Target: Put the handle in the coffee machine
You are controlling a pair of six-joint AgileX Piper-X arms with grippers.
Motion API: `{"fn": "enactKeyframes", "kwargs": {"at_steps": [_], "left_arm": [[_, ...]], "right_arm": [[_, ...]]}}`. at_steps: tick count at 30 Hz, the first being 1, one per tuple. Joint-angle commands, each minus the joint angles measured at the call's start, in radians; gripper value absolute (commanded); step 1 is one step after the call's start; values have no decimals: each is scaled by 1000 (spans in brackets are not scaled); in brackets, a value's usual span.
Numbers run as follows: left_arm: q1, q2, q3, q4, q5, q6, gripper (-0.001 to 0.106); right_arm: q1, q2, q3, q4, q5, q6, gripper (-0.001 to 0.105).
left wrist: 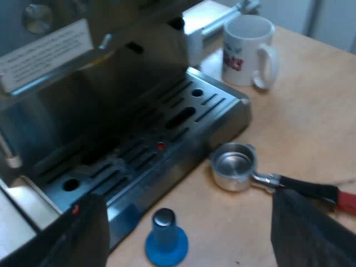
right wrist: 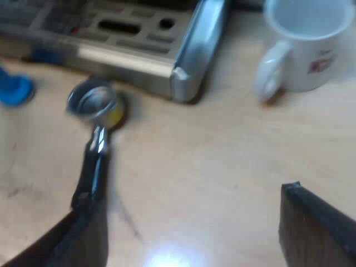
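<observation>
Right, surface first. Pale tan wood surface, smooth, with a patch of glare and a few faint dark scuffs in the right wrist view. Past the mug, beyond the surface's edge, stand pale wall panels (nothing more of the room can be made out).

Espresso machine stands on the surface. Its steel drip tray has a slotted grate. A white printed label sits on its front above the tray, text unreadable.

Holder lies loose on the surface just beside the drip tray's corner, basket opening upward, not locked into the machine. Its dark handle lies flat, running away from the tray and ending in red.

Blue tamper stands upright on the surface near the tray's front edge, apart from the holder. White mug with a red print stands upright by the machine's side, well apart from the holder.

Left tool: fingers spread wide, nothing between them, over the tamper and holder. One finger overlaps the handle near its red end; contact cannot be told.

Right tool: fingers spread wide, holding nothing. One finger is at the handle's end; touching or not, I cannot tell.
</observation>
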Motion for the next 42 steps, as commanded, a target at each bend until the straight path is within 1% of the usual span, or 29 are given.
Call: {"fn": "enactKeyframes", "kwargs": {"at_steps": [1,4,5,8,9,12,13,14,16,17,18,21,22,24,26,27,29,30,31,32,35,37,42], "left_arm": [[-17,46,-16,51,52,62,63],[-76,80,-17,89,52,125,63],[-85,86,-17,96,52,131,63],[-168,125,-17,95,35,136,63],[-183,132,-17,94,32,136,63],[-249,168,-17,83,32,136,63],[-280,185,-17,80,32,136,63],[-301,204,-17,81,32,136,63],[-330,229,-17,76,32,136,63],[-348,248,-17,68,32,136,63],[-355,256,-17,65,32,136,63],[-375,295,-17,31,26,136,63],[-376,310,-17,15,26,136,63],[-376,329,-17,-1,26,138,63],[-376,344,-17,-7,26,150,63],[-376,354,-17,-6,26,161,63],[-376,373,-17,-6,26,179,63],[-376,376,-17,-6,26,182,63],[-376,384,-17,-6,26,182,63],[-376,392,-17,-6,26,184,63],[-376,410,-17,-6,26,189,63],[-376,422,-10,-6,26,189,63],[-386,424,21,-10,26,208,63]], "right_arm": [[86,82,-19,34,-11,-17,66],[172,144,-19,29,-4,-9,66],[184,158,-19,27,-1,-1,66],[283,229,-19,0,69,74,66],[300,240,-19,-7,79,82,66],[374,286,-19,-38,140,132,66],[416,312,-19,-56,186,172,66],[440,330,-19,-65,207,199,66],[475,364,-19,-77,234,243,66],[497,386,-19,-80,252,275,66],[507,397,-19,-80,264,285,66],[547,446,-19,-80,323,352,64],[561,464,-19,-80,333,369,61],[572,488,-19,-80,333,381,52],[575,510,-19,-80,333,396,41],[575,523,-19,-80,333,410,32],[575,556,-8,-90,327,417,15],[575,563,-3,-96,324,424,12],[575,581,6,-107,317,446,4],[575,598,14,-121,308,462,0],[575,631,27,-140,292,472,0],[583,692,38,-170,282,516,0],[596,798,43,-215,282,549,0]]}}
